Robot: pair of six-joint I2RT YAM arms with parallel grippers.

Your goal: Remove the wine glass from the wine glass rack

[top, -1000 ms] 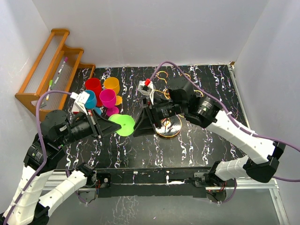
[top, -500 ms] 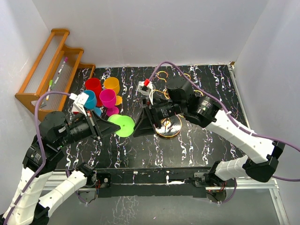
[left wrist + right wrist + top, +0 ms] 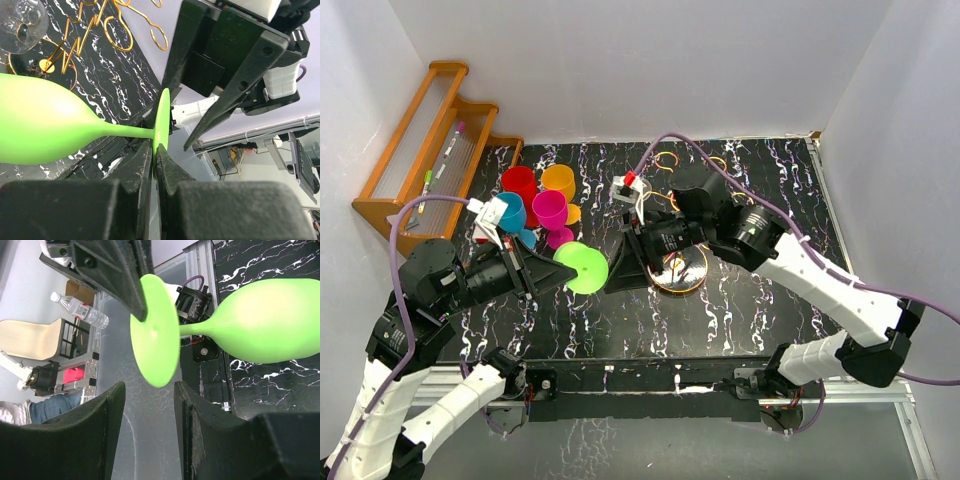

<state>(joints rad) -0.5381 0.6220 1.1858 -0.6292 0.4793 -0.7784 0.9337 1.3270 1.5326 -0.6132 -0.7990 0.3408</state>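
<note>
Holding one green wine glass [image 3: 582,268] sideways in the air above the black marbled table [image 3: 720,320], off the gold wine glass rack [image 3: 685,280] and just left of its round base. Pinching the rim of the glass's foot with the left gripper [image 3: 154,150], both fingers [image 3: 132,172] pressing together on the thin disc, with stem and bowl stretching leftward in the left wrist view. Holding the right gripper [image 3: 148,396] part open, its fingers [image 3: 107,435] standing apart and clasping nothing, the foot disc floating beyond the gap without touching them. Pointing the two grippers tip to tip in the top view, near each other, with the green foot between. Counting one rack, one green glass and one clear glass bowl [image 3: 20,22] close beside the gold wires. Counting also four coloured cups clustering at the far left of the table: red [image 3: 518,180], orange [image 3: 558,178], pink [image 3: 549,206] and teal [image 3: 510,210]. Counting one orange wooden shelf [image 3: 420,150] leaning at the left wall, bearing two pens [image 3: 448,148]. Hiding most of the rack's post and arms under the right arm in the top view, leaving only two ring loops plainly showing. Cropping the clear bowl at the picture's edge, so not telling whether hanging from an arm or standing.
</note>
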